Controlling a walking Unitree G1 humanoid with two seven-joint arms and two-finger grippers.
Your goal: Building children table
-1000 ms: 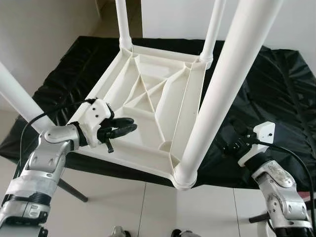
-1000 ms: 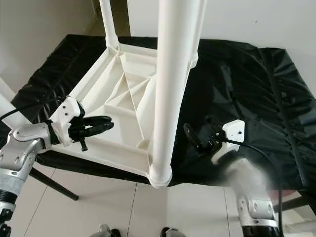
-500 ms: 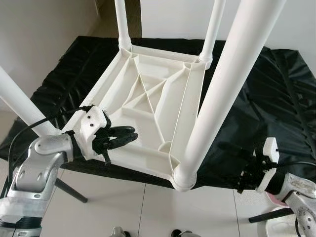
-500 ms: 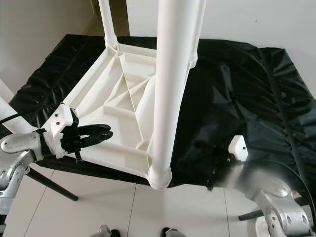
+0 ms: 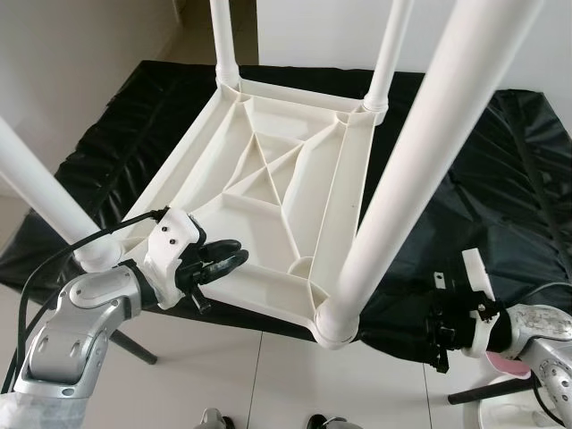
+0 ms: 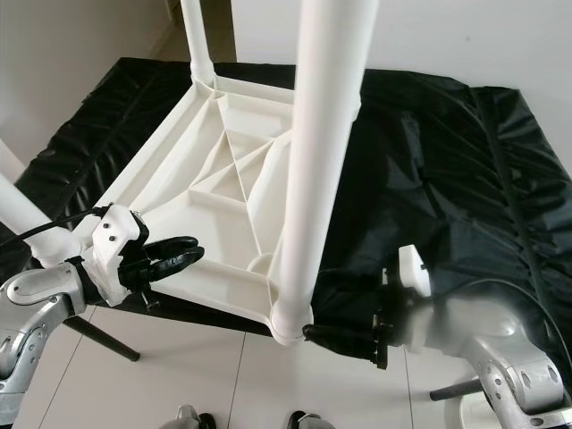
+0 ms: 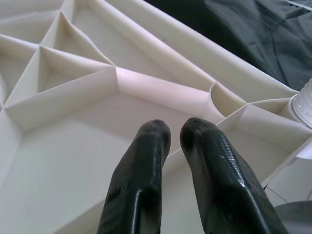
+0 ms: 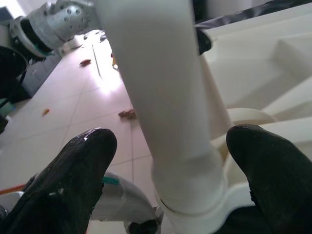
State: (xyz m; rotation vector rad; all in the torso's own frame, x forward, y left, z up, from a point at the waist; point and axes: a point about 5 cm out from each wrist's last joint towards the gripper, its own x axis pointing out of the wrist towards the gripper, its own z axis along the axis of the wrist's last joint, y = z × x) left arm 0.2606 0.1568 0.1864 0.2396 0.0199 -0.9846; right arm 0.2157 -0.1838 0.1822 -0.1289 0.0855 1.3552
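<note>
A white plastic children's table (image 5: 268, 179) lies upside down on a black-covered work surface, its ribbed underside facing up. Round white legs stand in its corners; the near-right leg (image 5: 420, 170) rises close to my head. My left gripper (image 5: 234, 255) hovers over the near-left edge of the underside (image 7: 73, 146), shut with nothing between its fingers. My right gripper (image 6: 313, 332) is low at the near-right corner, open. Its fingers (image 8: 73, 180) stand either side of that leg's base (image 8: 161, 97), apart from it.
Crinkled black cloth (image 5: 500, 179) covers the work surface and stretches far to the right. A dark stand leg (image 5: 130, 344) slants down under the near-left edge. White tiled floor (image 5: 268, 375) lies in front. Another table leg (image 5: 36, 179) leans past my left arm.
My right gripper swung in from above the cloth to the base of the near-right leg. The left gripper drew back slightly toward the near edge and stayed shut.
</note>
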